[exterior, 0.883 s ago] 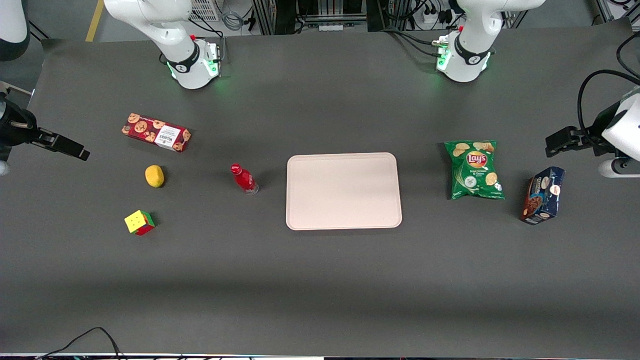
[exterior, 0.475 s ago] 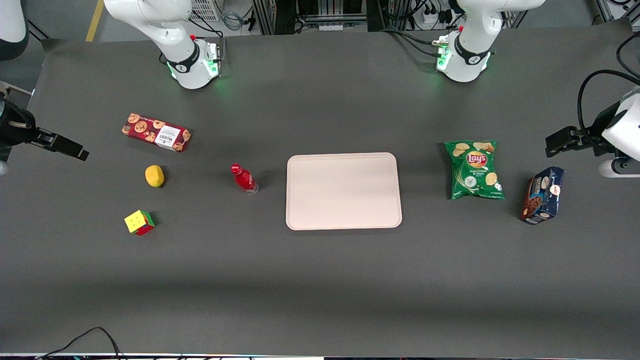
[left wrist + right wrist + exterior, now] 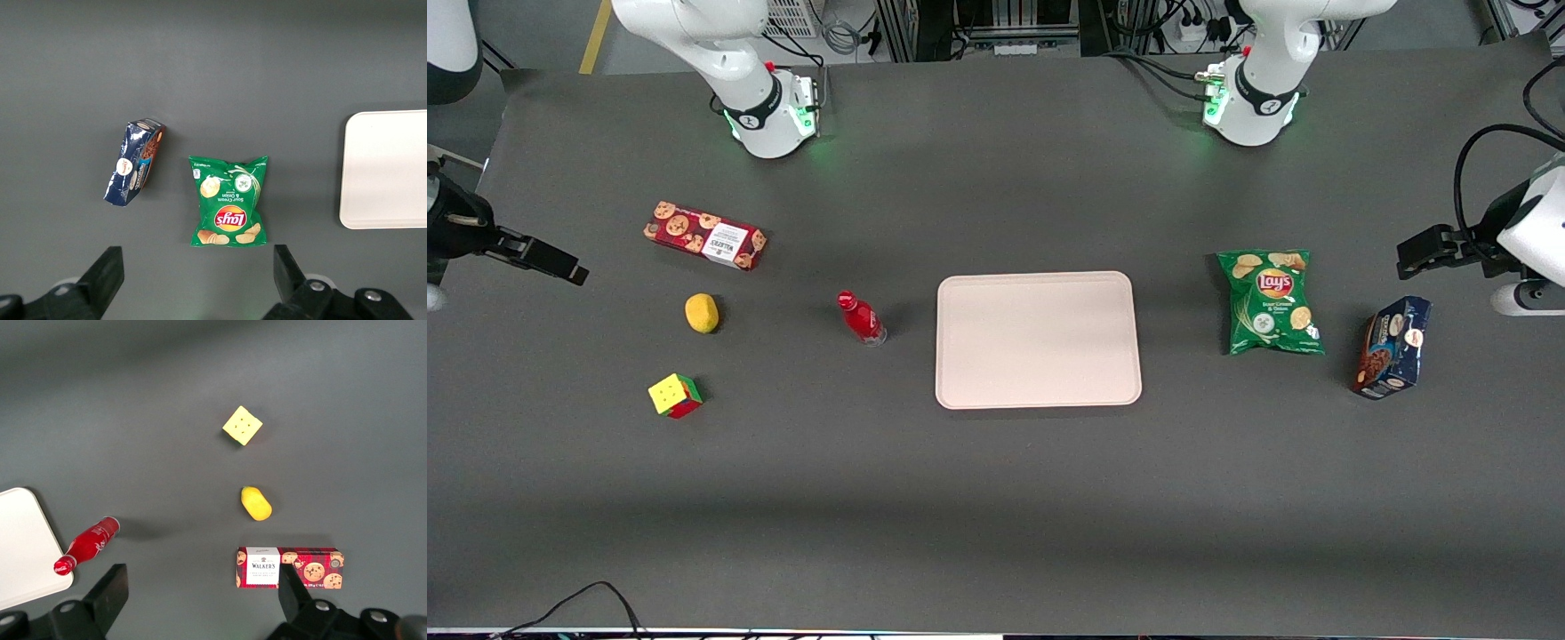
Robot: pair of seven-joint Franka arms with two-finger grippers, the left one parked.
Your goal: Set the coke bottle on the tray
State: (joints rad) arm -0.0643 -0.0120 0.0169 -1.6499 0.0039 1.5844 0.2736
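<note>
The coke bottle (image 3: 861, 317), small and red with a red cap, stands on the dark table close beside the tray (image 3: 1038, 340), toward the working arm's end. The tray is pale pink-beige, flat and bare, at the table's middle. My right gripper (image 3: 560, 264) hangs open and empty at the working arm's end of the table, well apart from the bottle. In the right wrist view the gripper (image 3: 203, 587) has its jaws wide apart over bare table, with the bottle (image 3: 87, 545) beside the tray's corner (image 3: 27, 553).
A red cookie box (image 3: 704, 236), a lemon (image 3: 702, 313) and a colour cube (image 3: 675, 396) lie between my gripper and the bottle. A green chips bag (image 3: 1270, 302) and a dark blue box (image 3: 1392, 347) lie toward the parked arm's end.
My right gripper has shifted only very slightly. The bottle, the tray and the other objects have not moved.
</note>
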